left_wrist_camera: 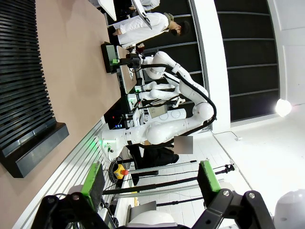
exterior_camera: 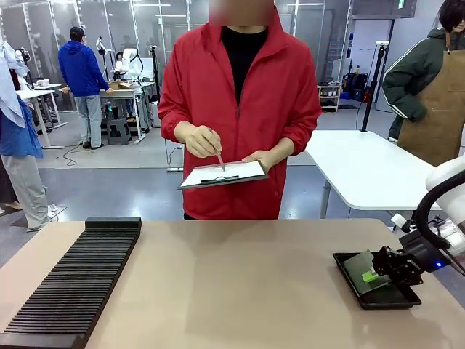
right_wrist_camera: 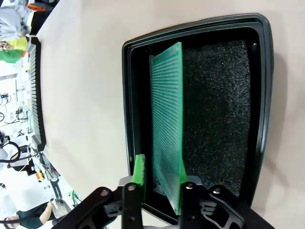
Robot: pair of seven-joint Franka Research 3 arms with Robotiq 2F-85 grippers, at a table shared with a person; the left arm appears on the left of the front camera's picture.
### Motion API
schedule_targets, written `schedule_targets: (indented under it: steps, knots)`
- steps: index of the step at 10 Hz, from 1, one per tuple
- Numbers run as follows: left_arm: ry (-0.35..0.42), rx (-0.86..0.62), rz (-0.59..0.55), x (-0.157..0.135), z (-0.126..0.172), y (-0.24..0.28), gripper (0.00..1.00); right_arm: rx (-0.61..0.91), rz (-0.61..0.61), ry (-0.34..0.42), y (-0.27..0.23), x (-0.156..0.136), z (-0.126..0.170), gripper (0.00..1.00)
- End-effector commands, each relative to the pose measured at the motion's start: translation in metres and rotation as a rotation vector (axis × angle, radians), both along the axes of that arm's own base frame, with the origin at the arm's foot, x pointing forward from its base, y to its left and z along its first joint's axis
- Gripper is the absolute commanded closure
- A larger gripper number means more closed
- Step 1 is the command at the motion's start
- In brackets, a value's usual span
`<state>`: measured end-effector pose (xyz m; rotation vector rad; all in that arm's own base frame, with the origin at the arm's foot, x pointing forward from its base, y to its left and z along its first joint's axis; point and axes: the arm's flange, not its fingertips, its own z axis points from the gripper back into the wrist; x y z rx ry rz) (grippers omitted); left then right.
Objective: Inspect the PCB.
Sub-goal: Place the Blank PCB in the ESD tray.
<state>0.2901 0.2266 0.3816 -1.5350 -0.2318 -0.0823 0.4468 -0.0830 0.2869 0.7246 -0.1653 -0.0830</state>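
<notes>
Bench surface (exterior_camera: 240, 283) runs matte tan across the front view, bare through its middle. At its left a long black ribbed rack (exterior_camera: 76, 280) lies lengthwise, its slats packed close together. Near the right edge sits a shallow black tray (exterior_camera: 349, 259) lined with dark speckled foam, and the PCB (right_wrist_camera: 167, 124) is inside it, tilted up off the foam with its perforated green face showing in the right wrist view. The right tool (right_wrist_camera: 159, 179) reaches over the tray's near end with one green pad (right_wrist_camera: 139, 169) just beside the board's lower edge and the other pad behind that edge; a slim gap shows on one side, so whether the board is truly pinched I cannot tell. The left tool (left_wrist_camera: 150, 183) hangs clear of the bench with its green pads spread wide and nothing between them. Across the bench a person in a red zip jacket (exterior_camera: 240, 94) stands holding a white clipboard (exterior_camera: 223, 174) in one hand and a pen (exterior_camera: 219, 158) in the other hand (exterior_camera: 197, 139). Behind lies a grey-floored workshop with white tables (exterior_camera: 363, 167), glass partitions and other people. No writing can be read anywhere.
</notes>
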Motion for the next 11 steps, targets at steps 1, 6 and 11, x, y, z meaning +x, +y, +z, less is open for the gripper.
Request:
schedule_targets:
  steps: [1,6,11]
  knots:
    - [0.007,0.006,-0.003,-0.002,0.001,0.000,0.00,-0.044,-0.031,-0.052,0.008,-0.011,0.000,0.27]
    - [0.007,0.006,-0.003,-0.002,0.001,0.000,0.00,-0.123,-0.075,-0.074,0.018,-0.037,0.030,0.00]
    - [0.007,0.006,-0.003,-0.002,0.001,0.000,0.00,-0.296,-0.190,-0.106,0.033,-0.030,0.053,0.00]
